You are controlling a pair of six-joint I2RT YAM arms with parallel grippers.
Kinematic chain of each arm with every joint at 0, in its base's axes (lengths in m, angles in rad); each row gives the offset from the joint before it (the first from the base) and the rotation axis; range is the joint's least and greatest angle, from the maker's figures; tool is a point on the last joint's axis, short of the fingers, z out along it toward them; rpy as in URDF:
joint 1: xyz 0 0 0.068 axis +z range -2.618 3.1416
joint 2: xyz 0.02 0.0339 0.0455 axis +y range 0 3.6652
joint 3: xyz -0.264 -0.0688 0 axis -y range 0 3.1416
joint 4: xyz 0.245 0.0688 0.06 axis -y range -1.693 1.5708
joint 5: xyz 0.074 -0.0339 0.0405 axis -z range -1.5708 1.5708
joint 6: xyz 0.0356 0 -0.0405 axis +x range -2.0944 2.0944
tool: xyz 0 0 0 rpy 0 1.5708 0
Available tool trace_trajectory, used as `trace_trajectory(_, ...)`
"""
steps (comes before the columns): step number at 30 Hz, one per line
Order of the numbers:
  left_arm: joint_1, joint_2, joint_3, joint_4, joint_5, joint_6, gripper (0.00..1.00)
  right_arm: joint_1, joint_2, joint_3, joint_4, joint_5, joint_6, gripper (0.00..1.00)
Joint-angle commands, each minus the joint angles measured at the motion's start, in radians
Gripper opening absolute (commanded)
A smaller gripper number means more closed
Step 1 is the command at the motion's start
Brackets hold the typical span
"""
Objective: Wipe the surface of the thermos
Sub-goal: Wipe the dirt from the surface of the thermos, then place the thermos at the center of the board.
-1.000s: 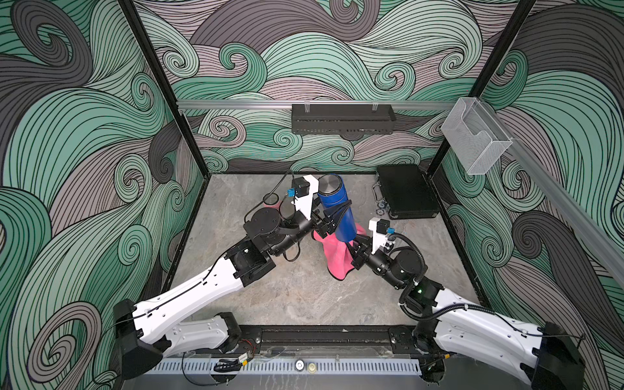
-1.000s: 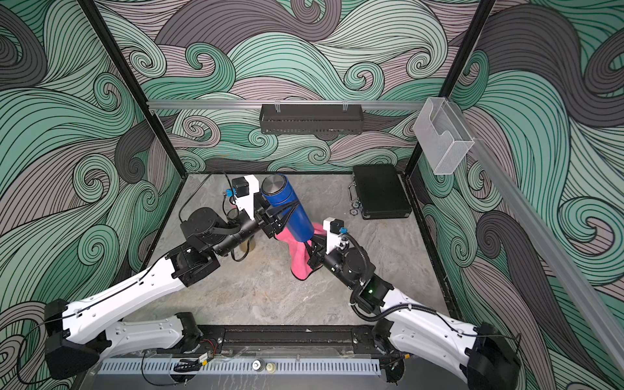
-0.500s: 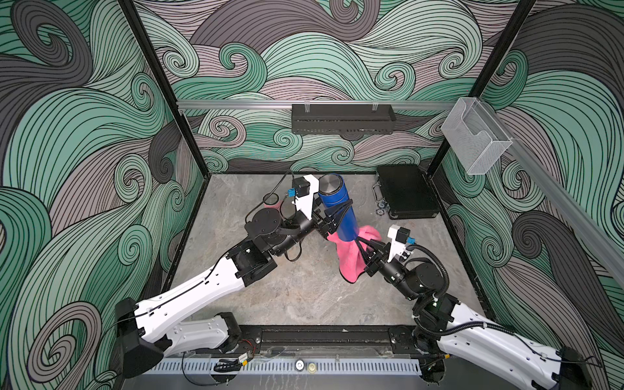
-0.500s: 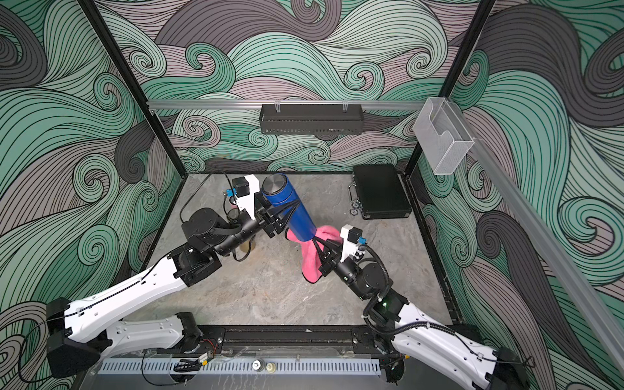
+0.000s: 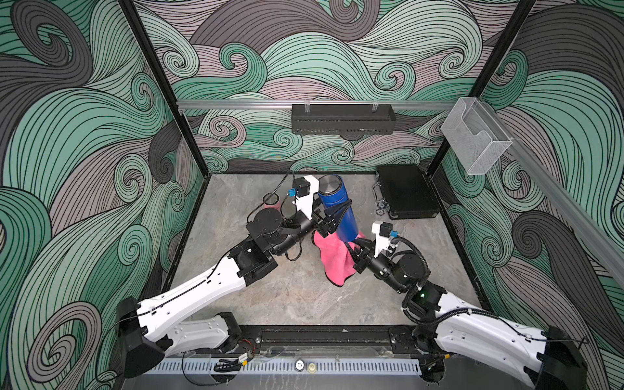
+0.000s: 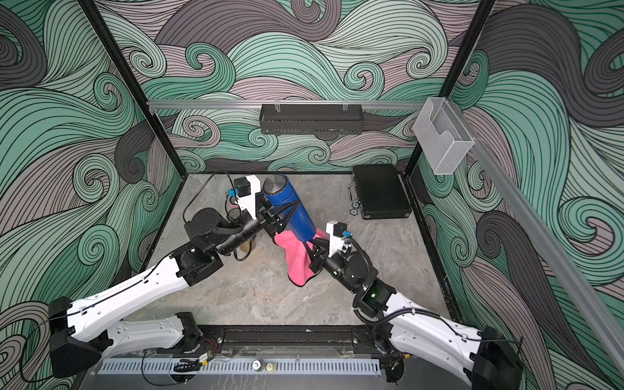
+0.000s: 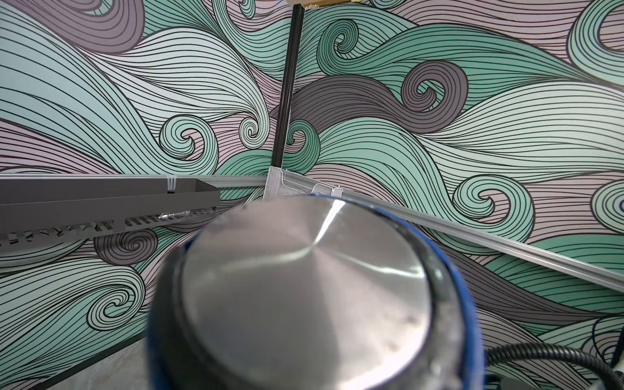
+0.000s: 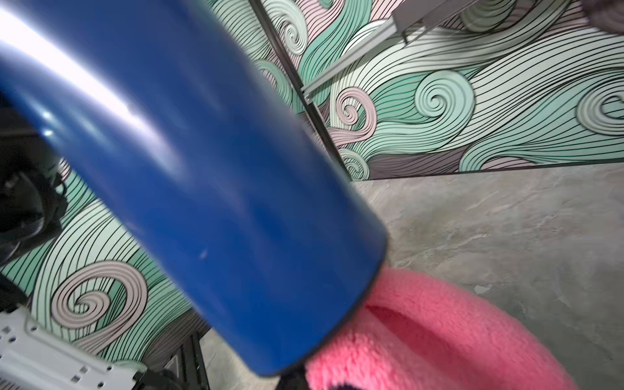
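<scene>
A grey marbled worktop (image 5: 270, 297) lay inside a booth whose walls (image 5: 67, 135) carried green, mauve and grey swirls. There were two arms, one blue thermos (image 5: 341, 209), one pink cloth (image 5: 332, 260), one black case (image 5: 407, 192) near the back corner, one black rack (image 5: 342, 118) on the rear rail and one clear holder (image 5: 474, 135). The left tool (image 5: 337, 212) was clamped round the thermos, holding it tilted above the worktop's middle, steel lid up. The right tool (image 5: 354, 251) was pinched tight on the cloth, which touched the thermos's base.

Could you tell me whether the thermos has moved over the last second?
No. The thermos sits in the left gripper at the same tilt, its lid the same gap from the black case.
</scene>
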Motion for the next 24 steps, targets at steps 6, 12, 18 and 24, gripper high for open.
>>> trace_trajectory(6,0.001,0.005,-0.002,0.015,-0.003,-0.021,0.0,-0.084,0.036,-0.027,0.098,0.024,0.046,0.0)
trace_trajectory(12,0.07,0.002,-0.072,0.014,-0.019,-0.051,0.0,-0.125,-0.103,-0.004,-0.073,0.102,-0.032,0.0)
trace_trajectory(18,0.168,0.052,-0.141,0.062,-0.047,-0.078,0.0,-0.159,-0.28,0.078,-0.361,0.289,-0.154,0.0)
trace_trajectory(24,0.173,0.186,-0.096,0.041,-0.176,0.012,0.0,-0.165,-0.339,0.128,-0.574,0.563,-0.204,0.0)
